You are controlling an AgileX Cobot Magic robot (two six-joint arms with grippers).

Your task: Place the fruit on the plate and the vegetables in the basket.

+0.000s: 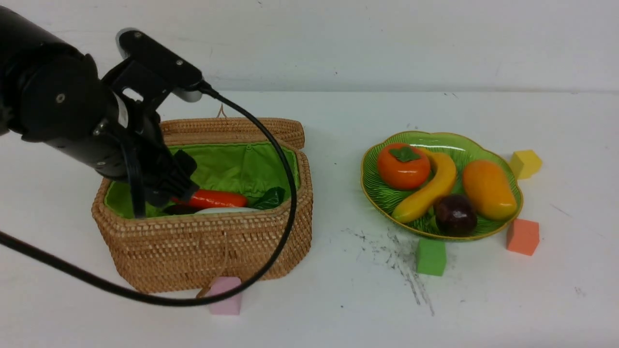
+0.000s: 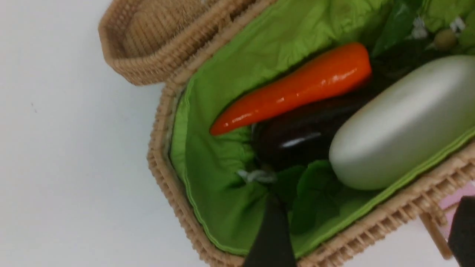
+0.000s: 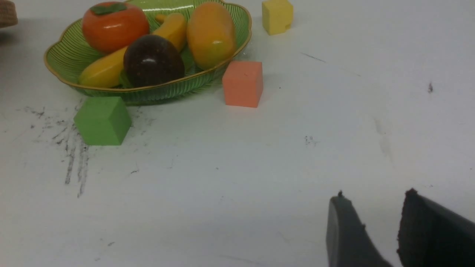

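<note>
The left gripper [image 1: 169, 191] hangs empty and spread at the basket's [image 1: 208, 251] nine o'clock, over the carrot [image 2: 293, 87], glossy, likely slippery, best pinched mid-shaft; the right gripper [image 3: 374, 230] is slightly parted, empty.

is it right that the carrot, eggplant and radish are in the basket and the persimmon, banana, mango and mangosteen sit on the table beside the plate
Not quite. The carrot, eggplant and radish are in the basket, but the persimmon, banana, mango and mangosteen lie on the plate, not beside it; only foam cubes sit around it. The front view shows this.
</note>
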